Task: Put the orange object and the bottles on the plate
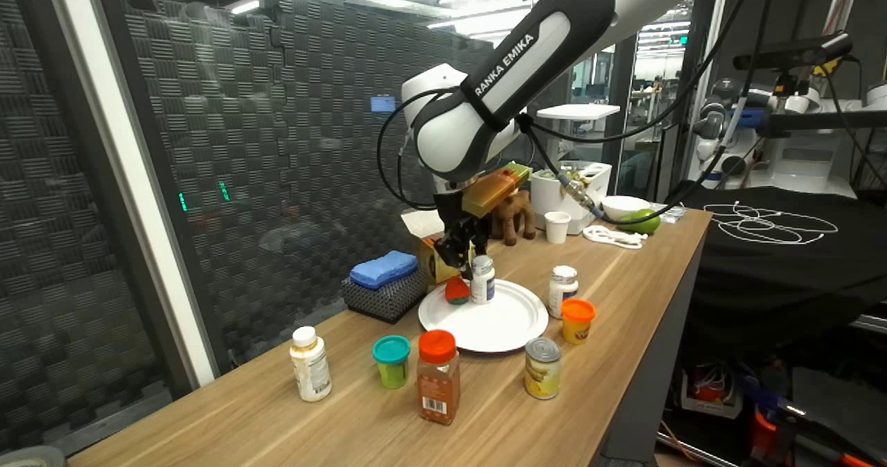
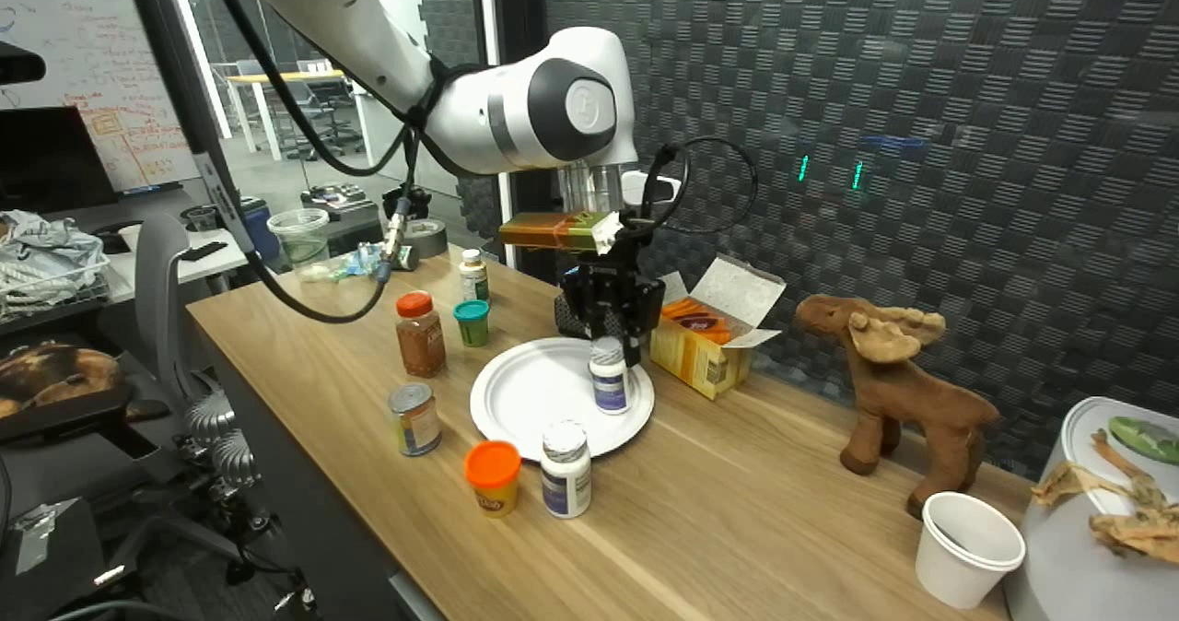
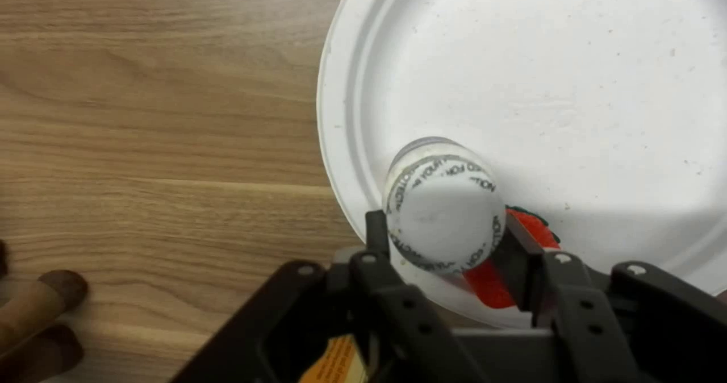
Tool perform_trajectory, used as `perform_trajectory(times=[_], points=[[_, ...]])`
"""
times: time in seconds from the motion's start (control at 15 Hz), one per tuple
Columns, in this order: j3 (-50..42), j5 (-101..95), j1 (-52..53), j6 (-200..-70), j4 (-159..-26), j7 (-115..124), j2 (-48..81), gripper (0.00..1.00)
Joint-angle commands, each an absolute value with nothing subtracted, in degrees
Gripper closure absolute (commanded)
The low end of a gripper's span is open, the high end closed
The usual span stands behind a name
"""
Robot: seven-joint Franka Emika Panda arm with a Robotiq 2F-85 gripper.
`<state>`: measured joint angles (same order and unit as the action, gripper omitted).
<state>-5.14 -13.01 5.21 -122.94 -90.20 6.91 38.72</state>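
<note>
The white plate (image 1: 509,325) lies on the table and shows in all views. A white bottle (image 2: 610,386) is upright at the plate's edge, on or just above it. My gripper (image 3: 446,235) is shut on this bottle, a finger against each side of its cap. A red toy with a green edge (image 1: 457,291) lies on the plate beside it, partly under a finger in the wrist view (image 3: 489,287). A second white bottle (image 1: 563,291) stands just off the plate, by an orange-lidded tub (image 1: 577,323). A white-capped bottle (image 1: 311,366) and an orange-lidded spice bottle (image 1: 438,384) stand farther off.
A teal-lidded tub (image 1: 392,363) and a can (image 1: 542,370) stand near the plate. An open yellow box (image 2: 700,358) and a black box with a blue cloth (image 1: 383,269) stand behind it. A brown moose toy (image 2: 907,391) and a paper cup (image 2: 967,556) stand along the table.
</note>
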Motion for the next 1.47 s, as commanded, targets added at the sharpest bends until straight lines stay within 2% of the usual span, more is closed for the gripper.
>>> perform_trajectory(times=[0.0,0.07,0.13,0.2,0.47,0.8,1.4], points=[[-4.34,-12.47,4.03,-121.08,-87.84,5.21,39.64,0.76],[-4.5,-12.63,4.08,-121.02,-87.58,5.57,39.88,0.76],[-4.54,-12.58,4.04,-120.89,-87.45,5.78,39.92,0.26],[-4.59,-12.6,4.02,-120.8,-87.34,5.93,39.84,0.25],[-4.65,-12.63,3.98,-121.84,-88.76,6.61,37.58,0.0],[-5.29,-11.83,3.47,-123.47,-93.29,10.03,32.0,0.0],[-6.22,-1.06,-4.18,-126.57,-106.1,12.94,22.47,0.0]])
